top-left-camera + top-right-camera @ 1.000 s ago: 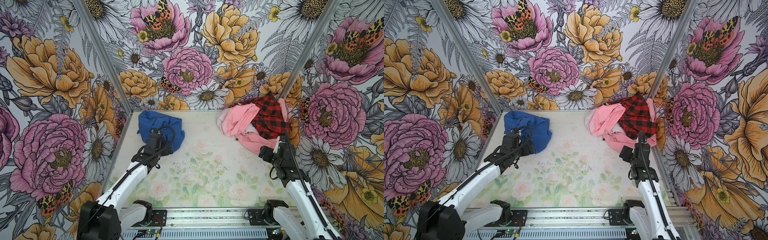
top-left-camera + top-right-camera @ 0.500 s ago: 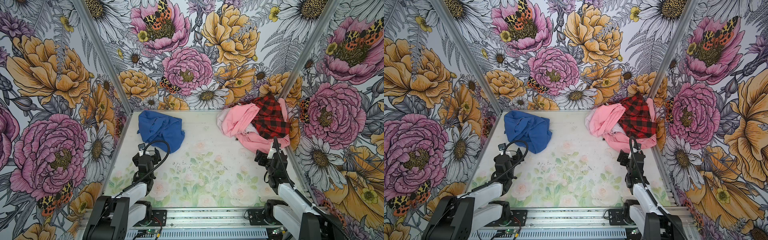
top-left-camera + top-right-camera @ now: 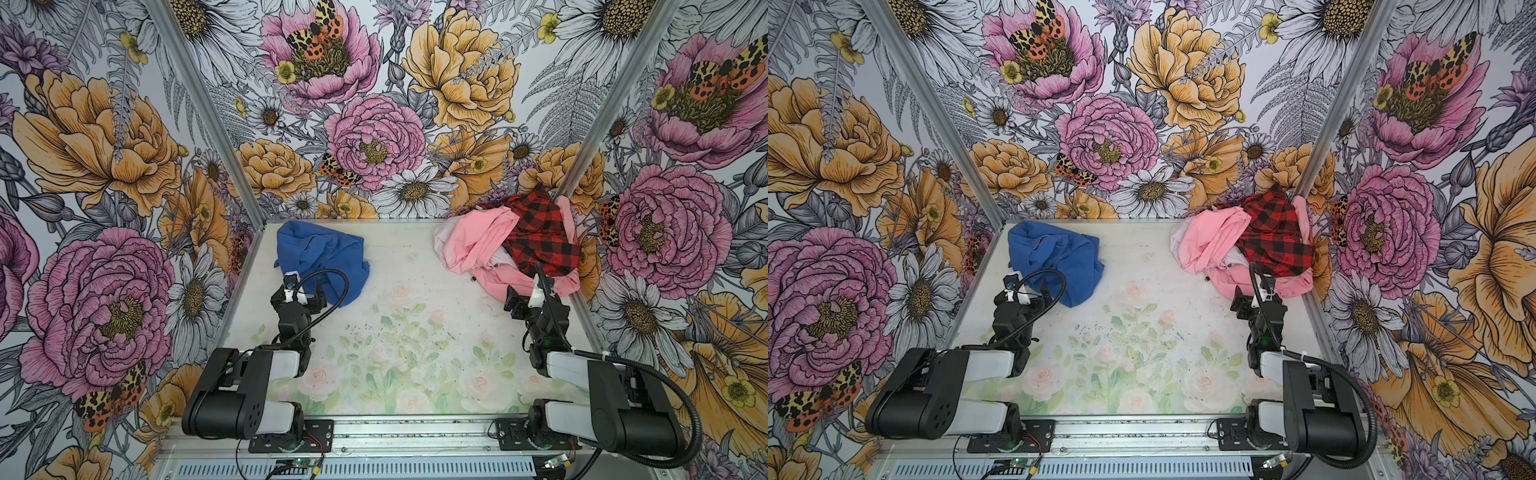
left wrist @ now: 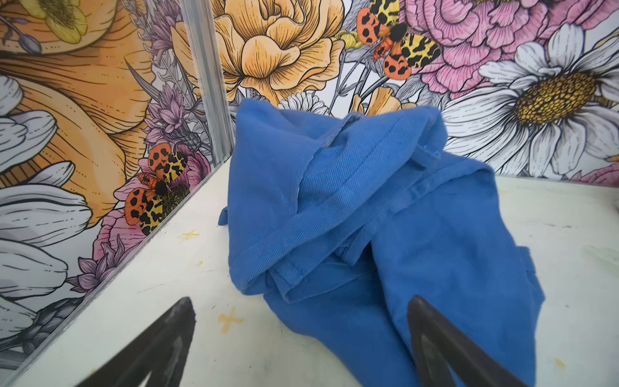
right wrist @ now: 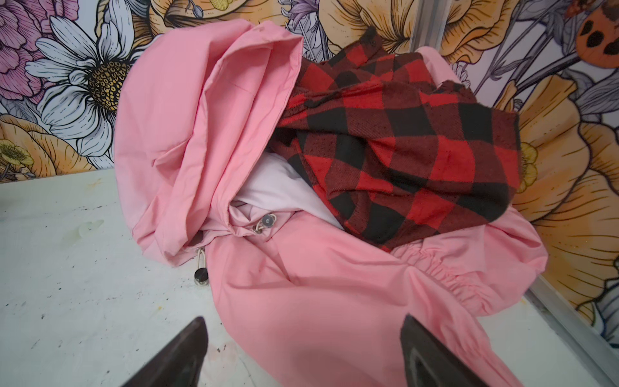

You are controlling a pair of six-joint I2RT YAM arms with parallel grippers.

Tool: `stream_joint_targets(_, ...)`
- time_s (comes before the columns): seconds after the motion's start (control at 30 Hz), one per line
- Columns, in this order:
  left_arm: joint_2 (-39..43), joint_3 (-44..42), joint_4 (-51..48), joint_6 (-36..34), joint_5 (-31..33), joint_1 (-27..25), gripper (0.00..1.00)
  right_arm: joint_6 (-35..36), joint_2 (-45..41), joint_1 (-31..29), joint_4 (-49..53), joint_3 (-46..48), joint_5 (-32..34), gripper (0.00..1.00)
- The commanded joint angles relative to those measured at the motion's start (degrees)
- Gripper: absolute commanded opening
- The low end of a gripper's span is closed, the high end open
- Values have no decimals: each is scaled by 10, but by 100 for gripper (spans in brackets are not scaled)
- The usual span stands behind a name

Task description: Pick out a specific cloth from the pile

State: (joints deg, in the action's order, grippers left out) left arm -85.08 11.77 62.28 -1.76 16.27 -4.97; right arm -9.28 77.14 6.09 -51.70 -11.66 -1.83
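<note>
The cloth is a crumpled royal-blue garment lying alone at the back left of the table. In the left wrist view the cloth shows seams and folds. My left gripper stands open at its near edge, holding nothing. The pile sits in the back right corner. It holds a pink garment and a red-and-black checked garment. My right gripper is open over the pile's near pink edge, empty.
Flowered walls close the table in at the back and on both sides, with metal corner posts behind the cloth and the pile. Both arms are folded near the front rail. The floral table top lies between the garments.
Both arms have drawn back from a stretched reach and folded up near the front rail. The blue cloth and the pile lie as before. Both grippers stay open.
</note>
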Motion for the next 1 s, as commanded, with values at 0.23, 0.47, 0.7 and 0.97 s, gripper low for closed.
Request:
stream_joint_targets(0.23,-41,53,9,-17,4,2,99,7,117,5,-150,-26,-19,92)
stream_joint_targets(0.47,-42,69,-20,-10,-1,9,99,35,110,-27,8,-104,13,99)
stream_joint_targets(0.7,-41,80,-44,-4,-5,14,99,35,110,-27,7,-104,12,99)
stream_joint_targets(0.97,-40,85,-55,16,22,23,99,36,111,-27,11,-107,12,99)
